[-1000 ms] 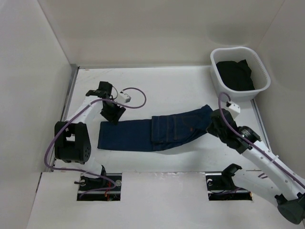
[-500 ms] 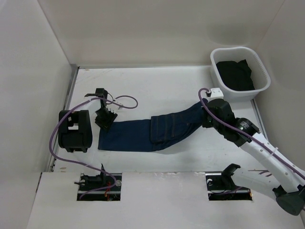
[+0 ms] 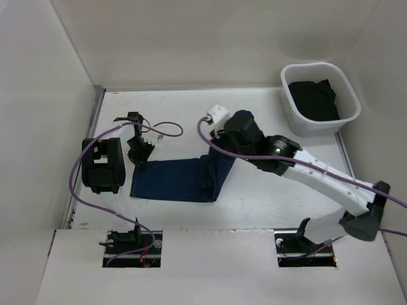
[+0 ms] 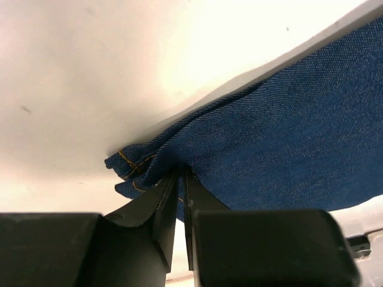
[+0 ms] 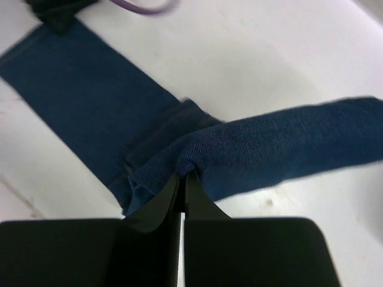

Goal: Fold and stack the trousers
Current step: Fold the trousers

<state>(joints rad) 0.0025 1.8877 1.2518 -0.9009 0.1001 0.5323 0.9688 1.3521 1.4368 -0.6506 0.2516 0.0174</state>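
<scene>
Now the trousers [image 3: 168, 179] lie across the middle-left of the table [image 3: 191, 114], one end flat and the other lifted off the surface at centre frame. The left gripper [image 4: 181, 173] is clenched on the stitched corner of the flat end, at the left of the cloth in the top view. The right gripper [image 5: 182, 174] is pinched tight on a bunched ridge of denim, with the raised length draping away to the right of its wrist view. The step in hand looks like folding the lifted end over onto the flat one. To do it well, the right arm should travel low and straight toward the pinned corner so the layers meet edge to edge. Meanwhile the left hold should anchor the cloth against sliding. Neither grip should let go until the denim lies smooth. The white basket [image 3: 299, 124] sits well apart at upper right.
</scene>
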